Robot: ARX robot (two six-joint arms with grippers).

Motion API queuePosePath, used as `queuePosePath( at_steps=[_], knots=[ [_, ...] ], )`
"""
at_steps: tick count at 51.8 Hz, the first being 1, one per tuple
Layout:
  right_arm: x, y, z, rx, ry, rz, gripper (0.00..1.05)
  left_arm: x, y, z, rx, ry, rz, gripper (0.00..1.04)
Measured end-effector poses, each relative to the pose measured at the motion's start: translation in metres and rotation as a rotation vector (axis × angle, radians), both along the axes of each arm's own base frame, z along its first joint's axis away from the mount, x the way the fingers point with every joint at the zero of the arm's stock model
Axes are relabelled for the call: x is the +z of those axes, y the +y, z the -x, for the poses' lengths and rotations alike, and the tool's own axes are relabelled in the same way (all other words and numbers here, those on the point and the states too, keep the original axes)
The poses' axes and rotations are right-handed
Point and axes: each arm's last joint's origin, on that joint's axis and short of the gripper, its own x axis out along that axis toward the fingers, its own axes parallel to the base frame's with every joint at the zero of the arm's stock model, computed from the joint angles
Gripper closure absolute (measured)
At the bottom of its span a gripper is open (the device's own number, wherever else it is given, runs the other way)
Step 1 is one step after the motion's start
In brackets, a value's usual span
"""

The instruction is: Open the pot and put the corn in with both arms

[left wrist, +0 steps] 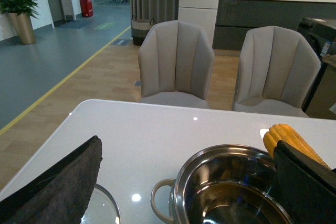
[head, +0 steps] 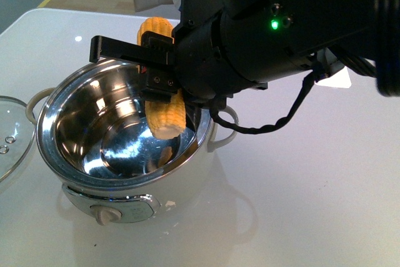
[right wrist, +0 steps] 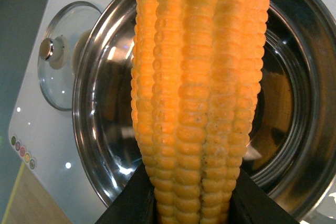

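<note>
The right black pincer is clamped on the yellow corn cob, the open white steel-lined pot just beneath it.

- The pot sits open at lower left of centre on the white table, its steel interior bare and shiny
- A black arm reaches in from the upper right, filling the top of the frame, a green light lit on its housing
- Its claw is clamped across the middle of the corn
- The corn hangs nearly upright over the pot's right rear rim, lower end inside the opening
- A glass lid lies on the table at the left edge, beside the pot
- A twisted black cable droops at centre right
</note>
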Motion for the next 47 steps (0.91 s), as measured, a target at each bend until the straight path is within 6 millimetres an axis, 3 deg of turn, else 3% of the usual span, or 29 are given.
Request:
queuePosePath(
  at_steps=[11,36,47],
  knots=[
    [0.0,0.006,-0.005,0.01,0.034,-0.024,0.81,0.0,0.0,0.0,0.0,0.0,0.0,0.07],
    [-0.009,-0.005,-0.004,-0.022,0.082,-0.018,0.07,0.0,0.0,0.0,0.0,0.0,0.0,0.07],
    [-0.002,-0.027,-0.009,-0.072,0.085,-0.061,0.09,0.0,0.0,0.0,0.0,0.0,0.0,0.07]
  ],
)
